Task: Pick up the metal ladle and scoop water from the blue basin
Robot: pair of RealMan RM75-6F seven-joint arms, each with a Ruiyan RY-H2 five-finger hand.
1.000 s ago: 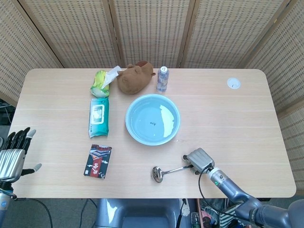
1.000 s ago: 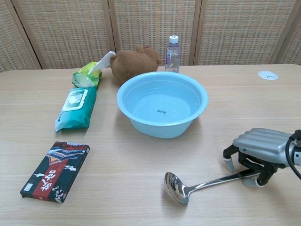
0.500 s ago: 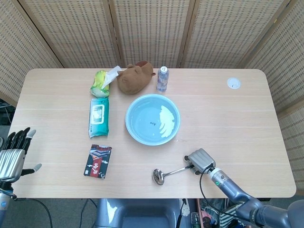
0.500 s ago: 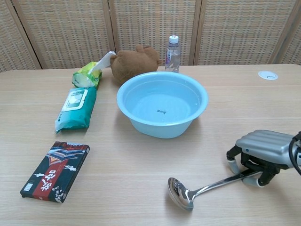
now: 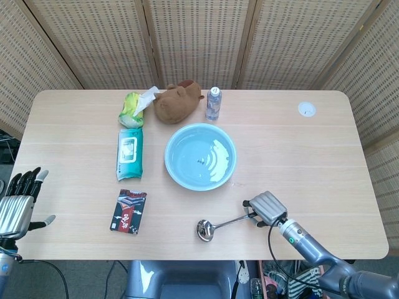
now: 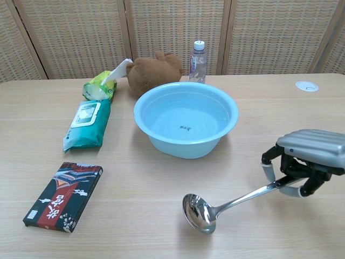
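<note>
The shiny metal ladle (image 6: 226, 205) slants, handle end gripped by the right hand (image 6: 302, 162), bowl low near the table (image 6: 135, 216). Since 0.5 s ago, hand and handle have risen. The left hand (image 5: 17, 205) stays spread above the table's left edge.

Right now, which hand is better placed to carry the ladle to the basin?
The right hand: it already grips the ladle by its handle, near the blue basin. The left hand hovers over the table's far left edge.

Light wood table (image 5: 324, 156); woven rattan screen panels (image 5: 199, 37) behind; even, soft light.
</note>
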